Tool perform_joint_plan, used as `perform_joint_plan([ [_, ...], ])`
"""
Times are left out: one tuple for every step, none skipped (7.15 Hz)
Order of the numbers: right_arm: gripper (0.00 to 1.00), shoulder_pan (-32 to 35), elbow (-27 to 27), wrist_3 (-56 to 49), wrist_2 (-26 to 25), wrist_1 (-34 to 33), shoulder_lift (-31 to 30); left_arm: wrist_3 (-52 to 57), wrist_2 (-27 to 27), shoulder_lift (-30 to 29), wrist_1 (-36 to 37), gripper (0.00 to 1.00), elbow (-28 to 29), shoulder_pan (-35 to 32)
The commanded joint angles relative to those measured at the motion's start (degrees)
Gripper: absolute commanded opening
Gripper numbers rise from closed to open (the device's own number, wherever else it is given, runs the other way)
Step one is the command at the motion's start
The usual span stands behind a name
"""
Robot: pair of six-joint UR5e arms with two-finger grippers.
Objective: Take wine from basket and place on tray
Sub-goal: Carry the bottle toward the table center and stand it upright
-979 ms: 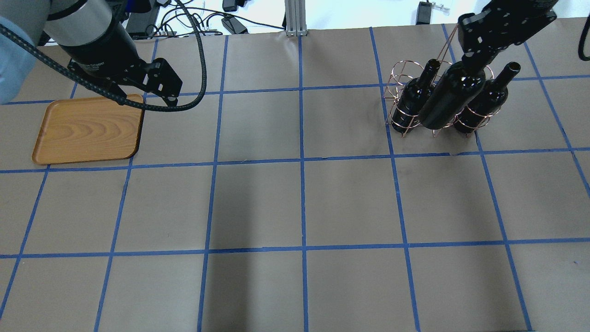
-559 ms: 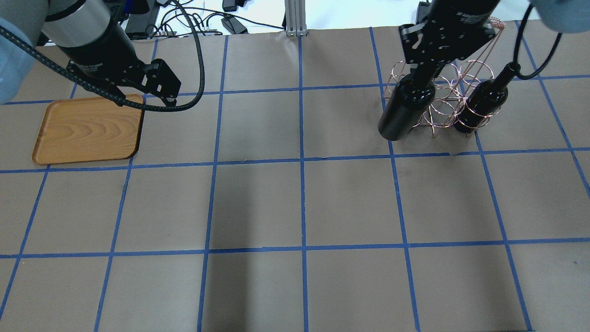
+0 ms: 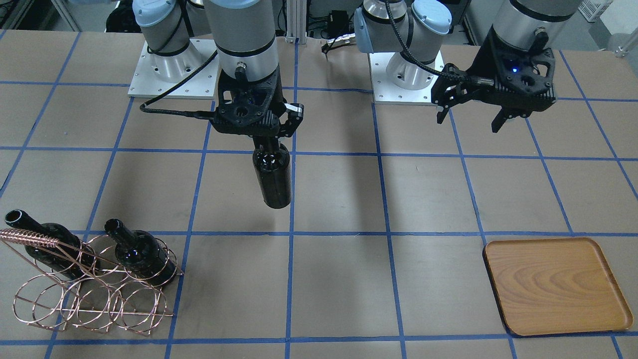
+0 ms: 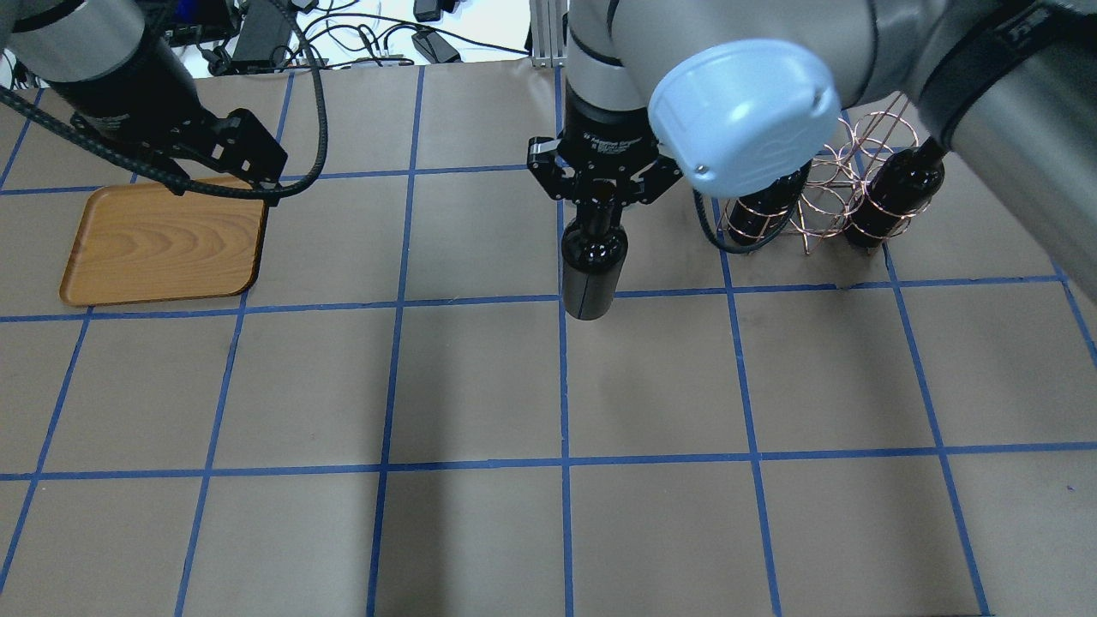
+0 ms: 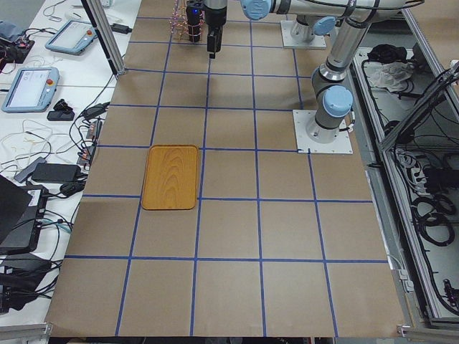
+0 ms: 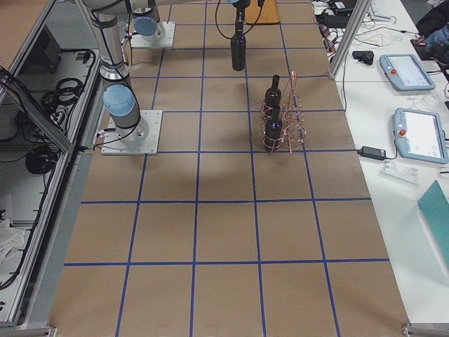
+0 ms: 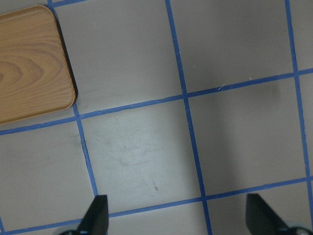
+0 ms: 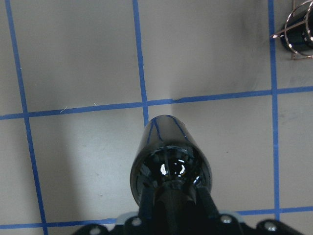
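My right gripper (image 4: 600, 195) is shut on the neck of a dark wine bottle (image 4: 590, 267). The bottle hangs upright above the table's middle, as the front view (image 3: 272, 175) and the right wrist view (image 8: 168, 161) show. The copper wire basket (image 4: 824, 176) stands at the far right with two more bottles (image 3: 142, 253) (image 3: 47, 243) in it. The wooden tray (image 4: 163, 244) lies at the far left, with nothing on it. My left gripper (image 4: 261, 176) hovers open by the tray's far right corner, and its wrist view (image 7: 178, 220) shows the fingertips wide apart.
The table is brown paper with a blue tape grid. The robot bases (image 3: 164, 70) and cables are at the near edge. Pendants and cables lie on side tables (image 5: 43, 86) beyond the table.
My right arm has carried the bottle away from the basket, leftward to the table's middle. The left gripper has shifted slightly left near the tray.
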Motion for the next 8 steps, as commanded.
perform_joint_plan([
  [0.00,3.0,5.1,4.7,0.1,-5.8,0.1,2.3,0.3,0.8,-0.8,1.00,-0.4,2.1],
  [0.00,4.3,6.2,6.3,0.1,-6.6,0.4,2.4,0.4,0.8,-0.8,1.00,-0.4,2.1],
  [0.00,5.3,6.2,7.5,0.0,-7.7,1.7,2.4,0.4,0.8,-0.8,1.00,-0.4,2.1],
  [0.00,6.4,6.2,8.8,0.0,-8.3,3.0,2.3,0.3,0.8,-0.8,1.00,-0.5,2.1],
  [0.00,6.9,6.1,8.9,0.0,-9.5,3.9,2.3,0.2,0.8,-0.8,1.00,-0.6,2.1],
  [0.00,7.0,6.2,9.3,0.0,-9.4,4.0,2.3,0.3,0.9,-1.0,1.00,-0.6,2.1],
  [0.00,7.0,6.2,9.5,0.0,-9.3,4.1,2.3,0.3,0.9,-1.1,1.00,-0.7,2.1],
  [0.41,7.0,6.2,9.5,-0.1,-9.4,4.4,2.3,0.3,1.1,-1.3,1.00,-1.0,2.1],
])
